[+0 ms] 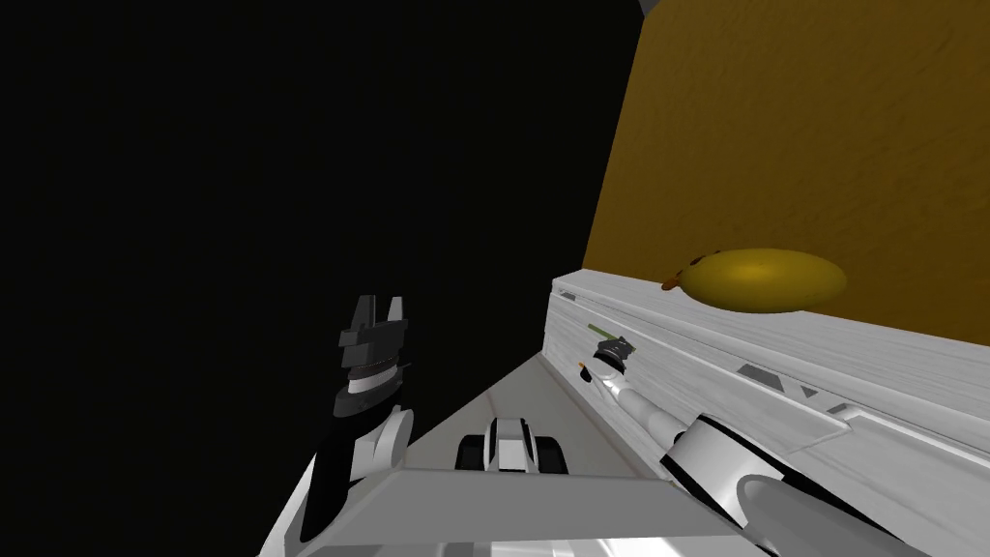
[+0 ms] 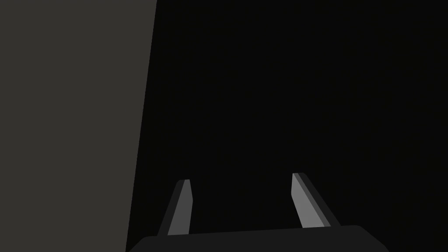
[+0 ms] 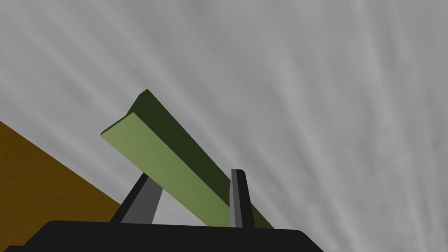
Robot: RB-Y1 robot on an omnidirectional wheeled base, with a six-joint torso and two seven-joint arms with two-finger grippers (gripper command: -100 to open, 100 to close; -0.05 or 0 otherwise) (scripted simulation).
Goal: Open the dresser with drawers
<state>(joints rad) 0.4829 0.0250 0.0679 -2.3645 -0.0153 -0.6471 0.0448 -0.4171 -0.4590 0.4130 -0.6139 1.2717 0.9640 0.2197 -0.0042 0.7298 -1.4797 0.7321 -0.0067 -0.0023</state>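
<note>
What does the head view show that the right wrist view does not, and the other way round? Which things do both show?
Head view, not the right wrist view: the left gripper, open, held up before a black area, and a yellow oval thing lying on top of the dresser.
Right wrist view, not the head view: the fingers of the right gripper, one on each side of the green handle, seemingly gripping it.
Both: the handle on the pale drawer front, the right gripper at it, and an ochre surface.
</note>
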